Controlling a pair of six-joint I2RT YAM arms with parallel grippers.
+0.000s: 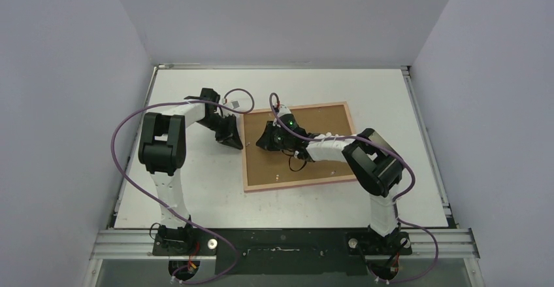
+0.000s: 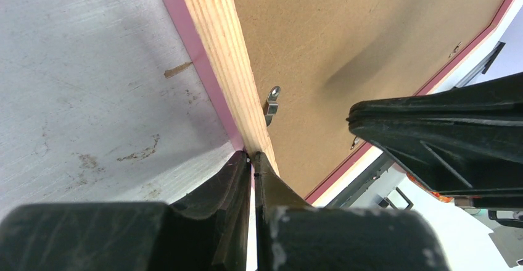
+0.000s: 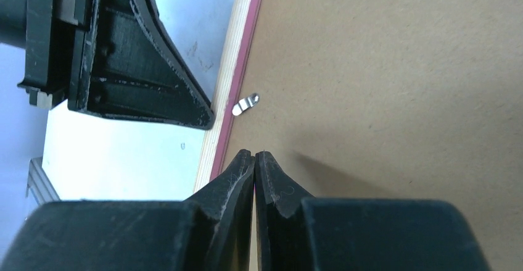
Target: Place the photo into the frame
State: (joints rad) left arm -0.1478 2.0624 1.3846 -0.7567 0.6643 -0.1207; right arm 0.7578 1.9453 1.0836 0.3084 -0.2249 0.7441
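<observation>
The frame (image 2: 216,61) lies face-down on the white surface (image 1: 209,189). Its opening is filled by a brown backing panel (image 1: 320,120), so only its pink lip and pale wood edge show. The photo is not visible in any view, and the pictures do not show whether it lies under the panel.

The left hand (image 2: 251,158) is at the frame's left side. Its fingers are pressed together and their tips touch the outer edge. A thin pale sliver shows between them, but it cannot be told whether they pinch anything.

The right hand (image 3: 254,155) is over the panel, just inside the frame's left side. Its fingers are closed on nothing, their tips at the panel with a shadow beside them. Whether they actually touch the panel is hard to make out.

A small metal tab (image 3: 247,103) sits on the panel beside the frame's left side, between the two hands. In the top view the right arm covers the middle of the panel. Both wrist views cut off most of the frame.
</observation>
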